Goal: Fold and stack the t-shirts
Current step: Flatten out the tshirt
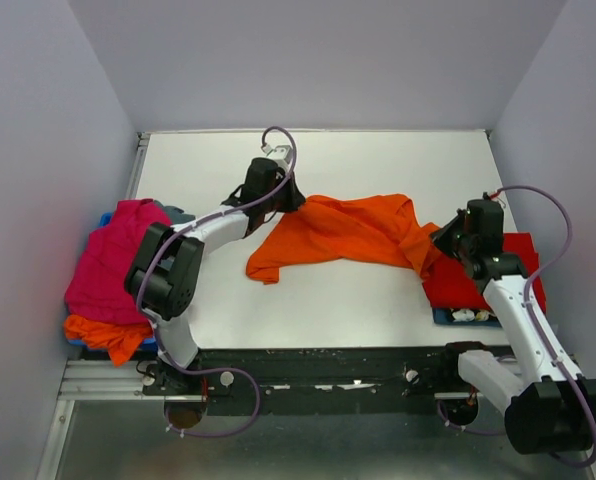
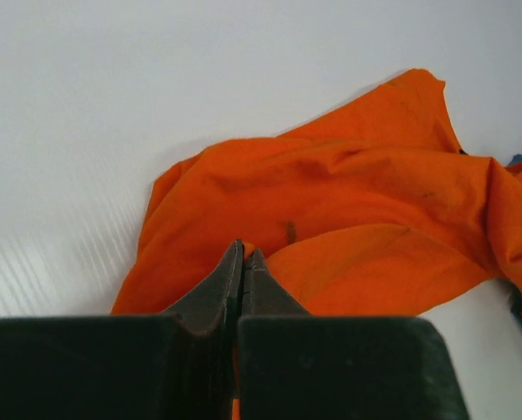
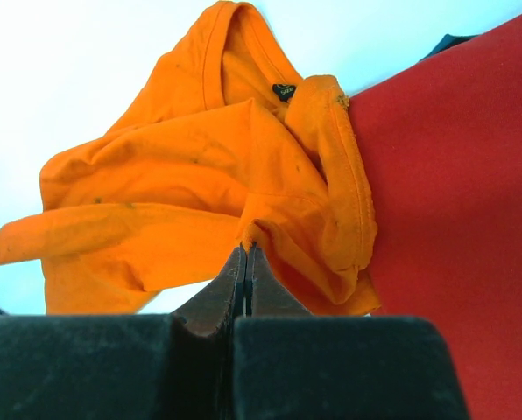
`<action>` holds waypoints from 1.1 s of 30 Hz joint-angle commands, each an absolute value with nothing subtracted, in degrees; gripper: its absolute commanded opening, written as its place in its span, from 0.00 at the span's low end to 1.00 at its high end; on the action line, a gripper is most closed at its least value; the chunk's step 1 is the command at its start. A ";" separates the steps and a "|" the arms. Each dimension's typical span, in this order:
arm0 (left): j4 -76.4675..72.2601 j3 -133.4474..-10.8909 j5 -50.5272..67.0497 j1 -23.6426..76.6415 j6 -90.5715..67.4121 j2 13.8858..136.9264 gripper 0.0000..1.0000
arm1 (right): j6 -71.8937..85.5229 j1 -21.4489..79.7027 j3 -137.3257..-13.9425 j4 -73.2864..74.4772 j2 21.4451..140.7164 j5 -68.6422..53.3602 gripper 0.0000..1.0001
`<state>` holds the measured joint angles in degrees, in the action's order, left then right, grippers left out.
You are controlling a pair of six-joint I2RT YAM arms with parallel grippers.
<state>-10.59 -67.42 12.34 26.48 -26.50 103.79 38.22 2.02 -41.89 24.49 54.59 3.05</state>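
Note:
A bright orange t-shirt (image 1: 343, 232) lies crumpled across the middle of the white table, stretched between both grippers. My left gripper (image 1: 296, 200) is shut on its far-left edge; in the left wrist view the closed gripper (image 2: 244, 252) pinches the orange cloth (image 2: 357, 219). My right gripper (image 1: 440, 246) is shut on a fold at its right end, near the collar (image 3: 235, 52); in the right wrist view the gripper (image 3: 246, 248) holds orange cloth (image 3: 182, 166). A folded red t-shirt (image 1: 518, 262) lies under the right arm, also in the right wrist view (image 3: 471, 192).
A pile at the left table edge holds a magenta pink shirt (image 1: 113, 260), another orange shirt (image 1: 108, 335) and grey-blue cloth (image 1: 176, 213). A blue shirt shows under the red shirt. White walls enclose the table (image 1: 378, 160).

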 commanded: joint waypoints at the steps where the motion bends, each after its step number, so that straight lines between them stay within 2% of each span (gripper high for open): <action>1: -13.37 -63.28 11.78 26.46 -26.46 97.40 0.00 | 37.09 1.93 -44.03 24.08 56.50 1.76 0.01; 5: -9.86 -64.15 8.88 25.14 -26.28 93.53 0.00 | 38.40 1.93 -49.64 26.36 61.86 0.88 0.01; 10: -2.65 -69.77 5.72 19.61 -29.44 89.92 0.00 | 41.21 1.85 -63.52 31.28 70.74 0.87 0.01; 17: 7.98 -80.40 -3.42 14.77 -29.88 85.26 0.00 | 41.84 1.93 -92.77 42.17 81.28 3.69 0.01; 21: 12.21 -85.42 -6.32 12.22 -28.31 79.47 0.00 | 40.26 1.85 -106.94 48.24 83.32 2.82 0.01; 24: 14.23 -86.05 -9.40 11.78 -26.99 73.50 0.00 | 37.63 1.85 -110.12 48.52 79.82 0.36 0.01; 30: 13.45 -80.95 -12.65 11.69 -27.25 60.14 0.00 | 31.48 1.84 -101.70 37.73 62.08 -3.60 0.01; 33: 14.85 -81.99 -15.11 11.69 -26.46 56.52 0.00 | 29.80 1.85 -104.04 37.09 58.01 -4.57 0.01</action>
